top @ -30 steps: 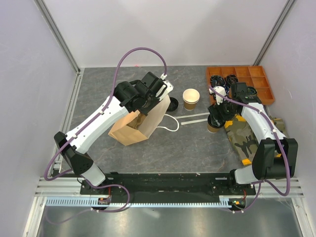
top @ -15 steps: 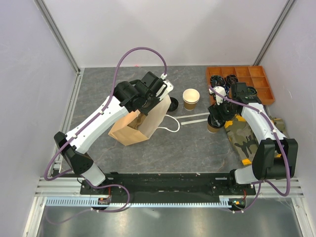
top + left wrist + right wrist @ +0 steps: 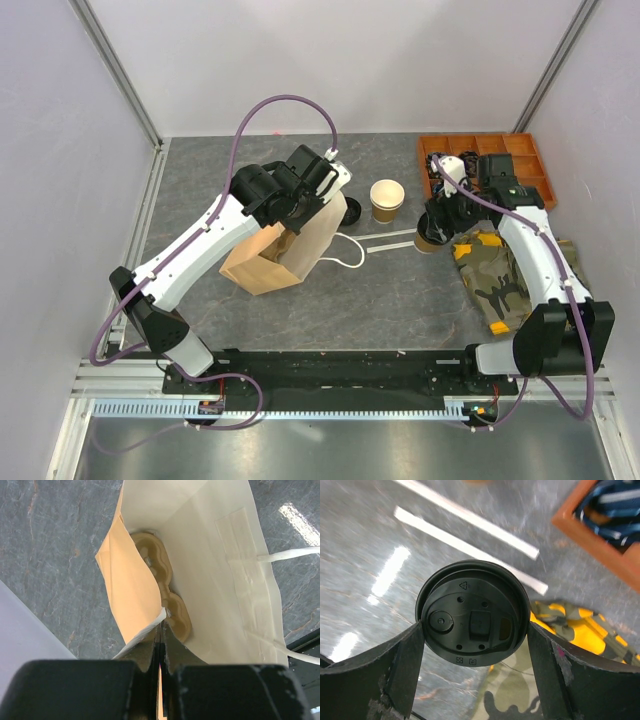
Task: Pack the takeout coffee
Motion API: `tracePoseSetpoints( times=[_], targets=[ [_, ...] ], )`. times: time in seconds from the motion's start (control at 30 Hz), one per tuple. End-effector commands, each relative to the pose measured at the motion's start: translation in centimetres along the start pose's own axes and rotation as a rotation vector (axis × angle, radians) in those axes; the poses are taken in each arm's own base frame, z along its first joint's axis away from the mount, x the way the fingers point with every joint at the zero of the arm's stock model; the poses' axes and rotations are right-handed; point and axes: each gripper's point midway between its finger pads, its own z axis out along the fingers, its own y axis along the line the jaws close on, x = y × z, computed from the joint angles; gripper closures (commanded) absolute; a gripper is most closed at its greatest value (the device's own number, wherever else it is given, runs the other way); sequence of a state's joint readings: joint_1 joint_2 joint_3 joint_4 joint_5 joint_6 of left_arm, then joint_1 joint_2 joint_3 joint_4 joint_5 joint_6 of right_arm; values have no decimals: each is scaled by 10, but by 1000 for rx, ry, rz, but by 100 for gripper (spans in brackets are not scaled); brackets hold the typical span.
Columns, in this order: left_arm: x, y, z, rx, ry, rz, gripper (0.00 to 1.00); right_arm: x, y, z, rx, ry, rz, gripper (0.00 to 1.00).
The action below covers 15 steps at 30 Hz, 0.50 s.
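Note:
A tan paper cup with a black lid [image 3: 472,612] sits between the fingers [image 3: 400,665] of my right gripper [image 3: 475,630], which press on the lid's two sides; it hangs a little above the table. From above, that cup [image 3: 427,243] and the right gripper [image 3: 432,228] are just left of the camouflage cloth. A second tan cup [image 3: 387,200], open and white inside, stands mid-table with a loose black lid [image 3: 352,210] to its left. My left gripper [image 3: 161,627] is shut on the rim of the paper bag [image 3: 220,555], holding it open over the pulp carrier [image 3: 162,580] inside.
An orange compartment tray [image 3: 520,160] with dark items stands at the back right. A camouflage cloth [image 3: 495,280] lies along the right side. White strips [image 3: 392,240] lie between the bag's handle [image 3: 345,250] and the held cup. Walls enclose the table.
My right gripper has risen and shifted slightly back and left, taking the lidded cup off the table by the cloth. The left arm and bag have not moved.

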<state>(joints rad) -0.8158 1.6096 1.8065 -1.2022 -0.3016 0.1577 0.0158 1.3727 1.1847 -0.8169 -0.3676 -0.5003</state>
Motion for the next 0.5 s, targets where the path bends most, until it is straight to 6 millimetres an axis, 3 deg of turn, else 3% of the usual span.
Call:
tracePoseSetpoints(
  times=[0.0, 0.23, 0.47],
  targets=[
    [-10, -5, -3, 29, -37, -47, 98, -54, 21, -37, -84, -174, 15, 50],
    [-12, -5, -2, 33, -38, -53, 98, -116, 60, -88, -268, -391, 33, 56],
    [-15, -8, -2, 79, -42, -84, 98, -157, 94, -128, -374, -524, -12, 59]
  ],
)
